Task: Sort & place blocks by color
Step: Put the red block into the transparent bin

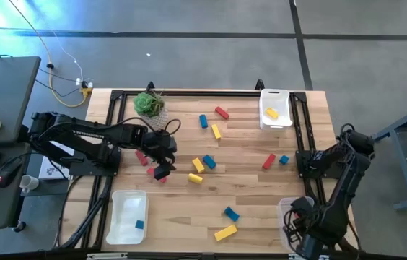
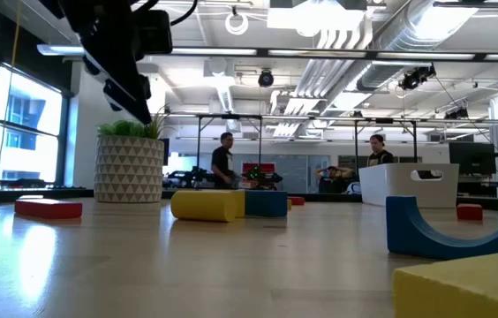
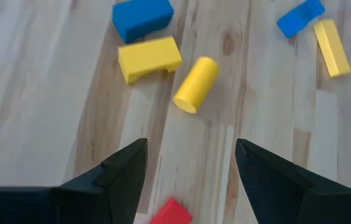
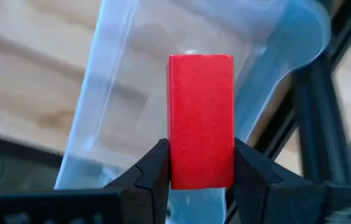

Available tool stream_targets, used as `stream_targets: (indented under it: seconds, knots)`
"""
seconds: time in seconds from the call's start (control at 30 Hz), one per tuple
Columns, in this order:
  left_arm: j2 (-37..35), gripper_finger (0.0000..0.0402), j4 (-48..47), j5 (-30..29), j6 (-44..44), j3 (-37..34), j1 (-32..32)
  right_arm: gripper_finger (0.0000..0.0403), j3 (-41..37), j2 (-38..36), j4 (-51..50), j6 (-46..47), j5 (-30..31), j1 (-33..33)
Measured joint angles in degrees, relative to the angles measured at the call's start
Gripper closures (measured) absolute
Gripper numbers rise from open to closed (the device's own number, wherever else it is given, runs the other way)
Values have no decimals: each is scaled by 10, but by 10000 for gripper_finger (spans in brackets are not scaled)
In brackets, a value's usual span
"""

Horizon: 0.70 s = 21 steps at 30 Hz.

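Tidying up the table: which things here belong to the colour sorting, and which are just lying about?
Job: blocks; red block held by right gripper over clear tray; white trays; left gripper, open.
Lying about: plant, cables.

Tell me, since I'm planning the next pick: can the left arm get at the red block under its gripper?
Probably yes. The left gripper hangs open right over the red block, which lies just short of the gap between its fingers; the bare table around it holds nothing in the way.
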Motion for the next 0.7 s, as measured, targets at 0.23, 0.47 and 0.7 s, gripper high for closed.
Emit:
stream_targets:
  seconds: [0.23,0.47,0.7]
  knots:
    - [0,170,39,0,0,0,14,289,0,33,14,-6,8,-2]
    - [0,170,52,0,0,0,14,288,0,77,57,-5,-11,-4]
    - [0,170,52,0,0,0,14,279,0,88,60,-20,-31,-7]
